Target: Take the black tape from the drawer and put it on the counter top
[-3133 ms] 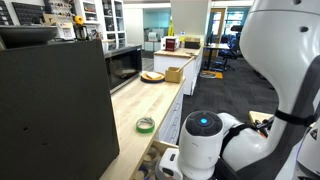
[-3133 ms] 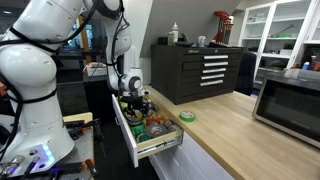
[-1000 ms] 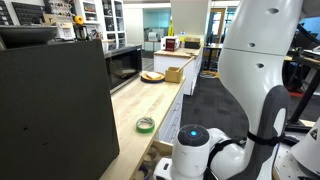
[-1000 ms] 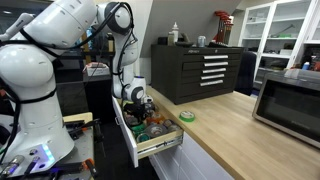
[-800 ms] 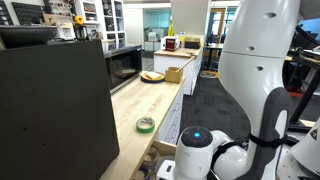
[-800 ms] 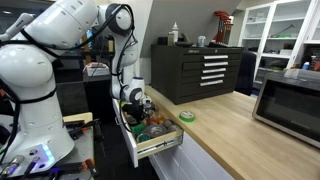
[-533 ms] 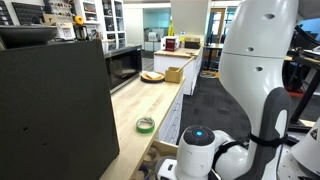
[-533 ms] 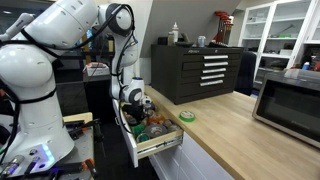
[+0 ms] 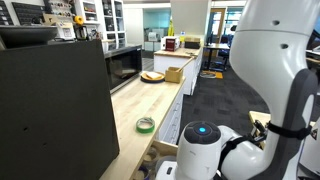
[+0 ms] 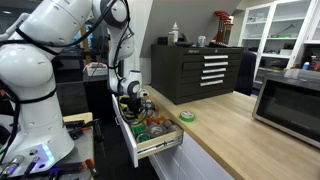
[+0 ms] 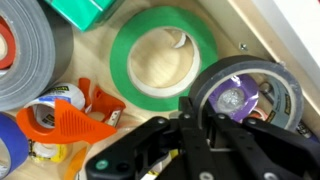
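In the wrist view the black tape [image 11: 262, 78] is a dark roll with a pale rim, and something purple shows through its core. My gripper [image 11: 197, 115] is shut on the roll's near wall, one finger inside the core and one outside. The roll sits in the drawer [image 11: 150, 75] beside a green tape roll [image 11: 163, 55]. In an exterior view the gripper [image 10: 133, 104] reaches down into the open plywood drawer [image 10: 158, 146]. The counter top [image 10: 235, 135] runs alongside it and also shows in an exterior view [image 9: 150, 100]. There the gripper shows below the wrist [image 9: 205, 140].
The drawer also holds a grey duct tape roll [image 11: 30, 60], an orange tape dispenser [image 11: 62, 125] and a blue roll [image 11: 8, 150]. Another green roll [image 10: 187, 116] lies on the counter top, seen too at the green roll [image 9: 146, 124]. A microwave [image 10: 290, 98] stands further along.
The jaws have closed onto the black tape's wall. The arm's upper links have swung, and the wrist stands slightly lower over the drawer.
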`<move>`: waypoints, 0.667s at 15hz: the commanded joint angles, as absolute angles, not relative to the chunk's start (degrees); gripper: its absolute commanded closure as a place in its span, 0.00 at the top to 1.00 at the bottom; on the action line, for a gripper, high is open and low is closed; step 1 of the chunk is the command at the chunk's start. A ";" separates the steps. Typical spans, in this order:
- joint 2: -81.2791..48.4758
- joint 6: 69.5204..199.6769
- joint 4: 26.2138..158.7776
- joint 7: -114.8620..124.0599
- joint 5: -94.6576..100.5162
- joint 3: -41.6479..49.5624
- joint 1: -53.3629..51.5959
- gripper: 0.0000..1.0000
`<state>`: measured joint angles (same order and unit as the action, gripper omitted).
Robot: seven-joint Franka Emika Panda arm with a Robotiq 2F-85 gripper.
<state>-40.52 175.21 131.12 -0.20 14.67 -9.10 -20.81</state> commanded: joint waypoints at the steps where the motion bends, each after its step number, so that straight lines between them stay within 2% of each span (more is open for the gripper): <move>1: -31.05 166.25 134.87 -0.87 12.74 -10.25 -21.28 0.04; 10: -15.03 147.32 136.19 4.42 16.48 -8.56 -22.49 0.04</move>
